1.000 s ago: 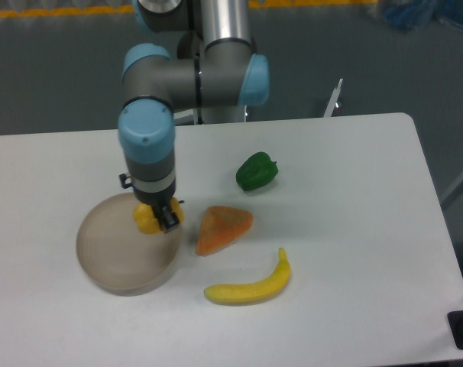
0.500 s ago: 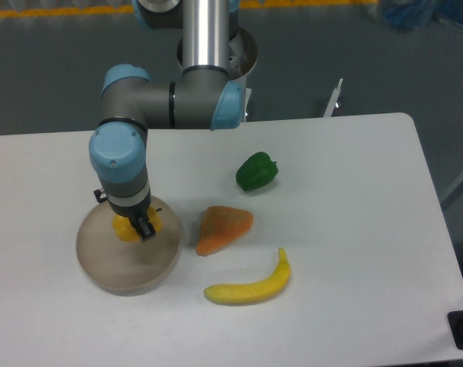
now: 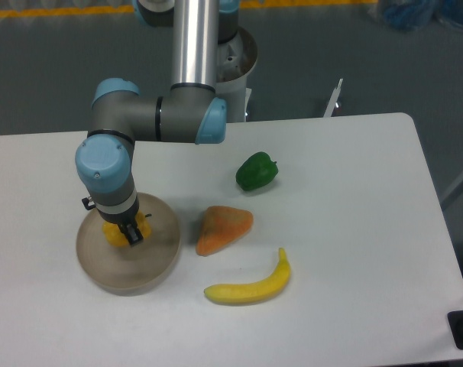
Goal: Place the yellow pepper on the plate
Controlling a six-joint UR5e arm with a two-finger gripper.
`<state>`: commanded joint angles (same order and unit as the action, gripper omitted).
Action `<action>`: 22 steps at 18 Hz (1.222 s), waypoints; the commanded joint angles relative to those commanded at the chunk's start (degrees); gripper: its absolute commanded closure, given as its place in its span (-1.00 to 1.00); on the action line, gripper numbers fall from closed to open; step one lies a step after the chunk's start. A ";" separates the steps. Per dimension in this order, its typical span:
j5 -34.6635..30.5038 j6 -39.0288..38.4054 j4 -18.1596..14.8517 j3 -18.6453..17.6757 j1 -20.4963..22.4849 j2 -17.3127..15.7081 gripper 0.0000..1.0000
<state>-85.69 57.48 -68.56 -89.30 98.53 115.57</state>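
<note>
Moving leftward since the earlier frames, the gripper [image 3: 124,232] is now hanging over the middle of the plate [image 3: 159,264], no longer at its right rim. Its fingers are opening to release the yellow pepper [image 3: 113,234], which is sitting low inside the plate; whether it is touching the plate I cannot tell. Just right of the plate, the orange-red wedge fruit [image 3: 223,228] is lying on the table [image 3: 354,229], with the banana [image 3: 250,287] below it and the green pepper [image 3: 256,170] above.
</note>
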 joint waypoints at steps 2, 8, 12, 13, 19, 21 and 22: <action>0.00 0.35 2.19 0.00 0.00 0.70 -0.24; -0.70 -0.17 3.96 0.17 -0.35 -0.61 -1.00; -0.96 -0.26 3.78 1.58 0.09 -3.51 -1.00; -1.14 -0.26 3.78 1.67 0.52 -3.95 -1.00; -1.58 0.70 3.17 2.02 6.76 -7.47 -1.00; -1.49 3.32 3.17 1.41 10.09 -9.30 -1.00; -1.67 6.12 3.17 1.41 11.15 -9.49 -1.00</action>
<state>-87.36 63.60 -65.39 -87.89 109.68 106.09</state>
